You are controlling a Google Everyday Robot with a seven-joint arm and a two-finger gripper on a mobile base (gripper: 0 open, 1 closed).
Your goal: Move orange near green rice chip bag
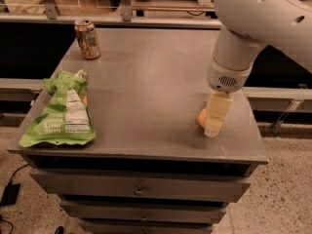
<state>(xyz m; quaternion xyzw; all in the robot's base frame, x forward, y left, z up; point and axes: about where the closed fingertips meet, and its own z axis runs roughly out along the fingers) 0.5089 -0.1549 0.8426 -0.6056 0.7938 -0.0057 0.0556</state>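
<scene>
The gripper (213, 125) stood low on the right side of the table (146, 82), close to the front edge, hanging straight down from the arm (243, 28). The orange (202, 119) sat on the top right at the gripper, and only a sliver of it showed past the gripper's left side. Whether the gripper had closed on the fruit or merely stood around it could not be told from this view.

The bag (58, 113) lay flat at the opposite side of the table, on the view's left, its lower end reaching the front left corner. Its long axis ran roughly from the back of the table toward the front, tilted a little. The orange and the bag were well apart, with a wide stretch of bare top between them.

Judged from this, the task was at its grasping stage and the carrying was not yet done. The coming move would have to go leftward across the table, nearly parallel to the front edge, ending just beside the bag's long right side. The can (87, 39) stood upright at the far left corner, behind the bag and out of that line.
</scene>
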